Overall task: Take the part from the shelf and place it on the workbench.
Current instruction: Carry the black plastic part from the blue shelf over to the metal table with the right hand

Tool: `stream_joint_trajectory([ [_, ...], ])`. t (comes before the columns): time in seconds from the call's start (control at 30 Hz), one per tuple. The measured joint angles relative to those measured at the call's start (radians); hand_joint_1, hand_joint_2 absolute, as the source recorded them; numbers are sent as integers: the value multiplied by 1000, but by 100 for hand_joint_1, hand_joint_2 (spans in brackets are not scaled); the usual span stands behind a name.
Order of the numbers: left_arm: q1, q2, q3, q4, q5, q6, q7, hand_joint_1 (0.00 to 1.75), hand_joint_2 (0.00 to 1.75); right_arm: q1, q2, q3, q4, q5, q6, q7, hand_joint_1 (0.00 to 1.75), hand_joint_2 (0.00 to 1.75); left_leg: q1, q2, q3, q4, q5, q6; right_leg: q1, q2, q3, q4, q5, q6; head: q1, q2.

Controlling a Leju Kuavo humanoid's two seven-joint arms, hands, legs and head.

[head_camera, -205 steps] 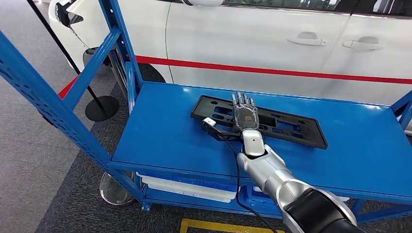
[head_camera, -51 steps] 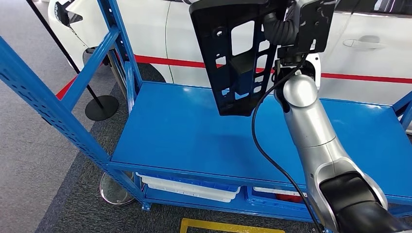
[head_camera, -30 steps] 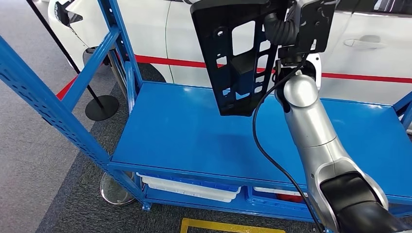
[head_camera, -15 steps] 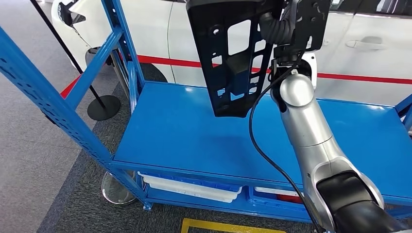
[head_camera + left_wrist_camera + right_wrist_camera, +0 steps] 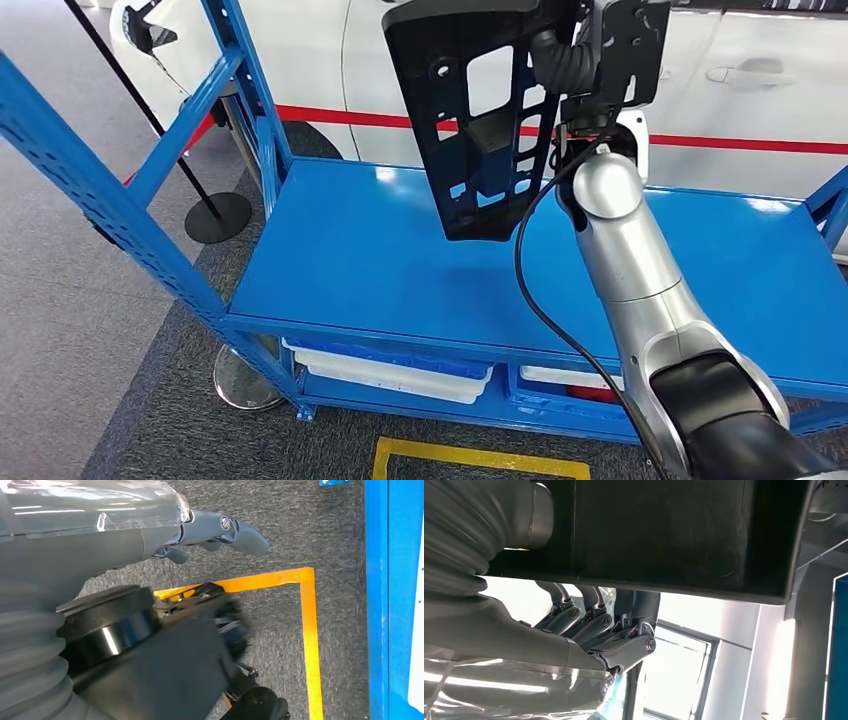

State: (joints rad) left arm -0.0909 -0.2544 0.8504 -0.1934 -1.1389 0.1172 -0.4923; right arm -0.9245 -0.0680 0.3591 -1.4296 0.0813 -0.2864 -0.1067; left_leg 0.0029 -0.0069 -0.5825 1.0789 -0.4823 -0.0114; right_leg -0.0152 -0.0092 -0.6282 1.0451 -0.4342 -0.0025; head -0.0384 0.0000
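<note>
In the head view the black part (image 5: 480, 120) ran off the picture's top edge, so its upper end could not be seen. The right hand (image 5: 594, 630) was hidden behind that part there; in the right wrist view its fingertips (image 5: 574, 597) disappeared behind the part's dark underside, so how far they wrapped it could not be told. The left hand (image 5: 215, 532) was cut off at the left wrist picture's edge, with its finger ends sticking out in plain view past the cover. Below it some dark shapes were smeared by blur.
</note>
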Motion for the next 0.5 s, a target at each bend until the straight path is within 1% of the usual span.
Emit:
stream_joint_trajectory([
  [0.03, 0, 0, 0, 0, -1, -2, 0, 0, 175, 0, 1, 0, 0, 0, 0, 0, 175, 175, -3, -1, 13, -27, 3, 5, 0, 0, -2, 0, 4, 6, 0, 0],
  [0.07, 0, 0, 0, 0, -2, -4, 1, 0, 175, -1, 2, 1, 0, 1, 0, 0, 175, 175, -6, -1, 13, -30, 5, 11, 0, -1, -4, -1, 9, 14, 0, 0],
  [0.1, 0, 1, -1, 0, -2, -8, 2, 0, 175, -1, 4, 1, 1, 2, -1, 0, 175, 175, -8, -2, 9, -33, 13, 18, 0, -1, -5, -3, 14, 21, 0, 0],
  [0.13, 1, 2, -1, 0, -3, -11, 3, 0, 175, -2, 6, 1, 2, 2, -1, 0, 175, 175, -6, 0, 6, -39, 19, 25, -1, 0, -7, -3, 15, 27, 1, 0],
  [0.17, 0, 3, -1, 0, -4, -13, 4, 0, 175, -3, 7, 1, 3, 3, -2, 1, 175, 175, -4, 0, 3, -45, 29, 34, -2, 1, -12, 5, 4, 33, 2, 0],
  [0.2, 0, 4, -2, 0, -7, -14, 5, 0, 175, -5, 7, 0, 4, 4, -3, 1, 175, 175, -2, 1, -3, -53, 39, 43, -3, 2, -23, 29, -21, 36, 2, 0],
  [0.23, 0, 4, -4, 0, -9, -15, 6, 0, 175, -7, 8, 0, 5, 6, -4, 2, 175, 175, -1, 2, -10, -57, 50, 50, -4, 4, -40, 72, -61, 38, 3, 0],
  [0.27, 0, 5, -5, 0, -12, -15, 8, 0, 175, -10, 9, 1, 6, 7, -4, 3, 175, 175, -3, 2, -21, -59, 59, 54, -4, 5, -61, 133, -106, 41, 4, 0],
  [0.3, 1, 5, -7, 0, -13, -15, 9, 0, 175, -11, 9, 1, 7, 8, -5, 5, 175, 175, -4, 3, -32, -59, 68, 56, -4, 5, -80, 198, -144, 42, 4, 0],
  [0.33, 1, 6, -8, 0, -15, -15, 10, 0, 175, -12, 10, 1, 9, 10, -6, 7, 175, 175, -5, 2, -43, -58, 76, 57, -4, 5, -90, 248, -164, 44, 4, 0],
  [0.37, 3, 6, -9, 0, -15, -15, 10, 0, 175, -12, 10, 2, 11, 11, -6, 8, 175, 175, -6, 2, -54, -57, 84, 57, -4, 5, -87, 270, -165, 44, 4, 0],
  [0.4, 3, 6, -10, 0, -16, -15, 10, 0, 175, -12, 11, 3, 13, 12, -7, 10, 175, 175, -7, 1, -64, -57, 92, 56, -4, 5, -64, 251, -147, 43, 4, 0],
  [0.43, 4, 6, -11, 0, -17, -14, 10, 0, 175, -12, 13, 4, 14, 14, -9, 10, 175, 175, -8, 1, -74, -56, 99, 54, -4, 5, -23, 198, -119, 39, 4, 0],
  [0.47, 4, 6, -13, 0, -19, -14, 10, 0, 175, -13, 16, 5, 15, 16, -10, 10, 175, 175, -9, 0, -82, -54, 107, 52, -2, 6, 27, 125, -99, 34, 4, 0],
  [0.5, 5, 6, -16, 0, -22, -13, 8, 0, 175, -14, 20, 6, 15, 18, -13, 10, 175, 175, -10, 0, -89, -53, 114, 48, 1, 6, 71, 54, -86, 29, 3, 0],
])
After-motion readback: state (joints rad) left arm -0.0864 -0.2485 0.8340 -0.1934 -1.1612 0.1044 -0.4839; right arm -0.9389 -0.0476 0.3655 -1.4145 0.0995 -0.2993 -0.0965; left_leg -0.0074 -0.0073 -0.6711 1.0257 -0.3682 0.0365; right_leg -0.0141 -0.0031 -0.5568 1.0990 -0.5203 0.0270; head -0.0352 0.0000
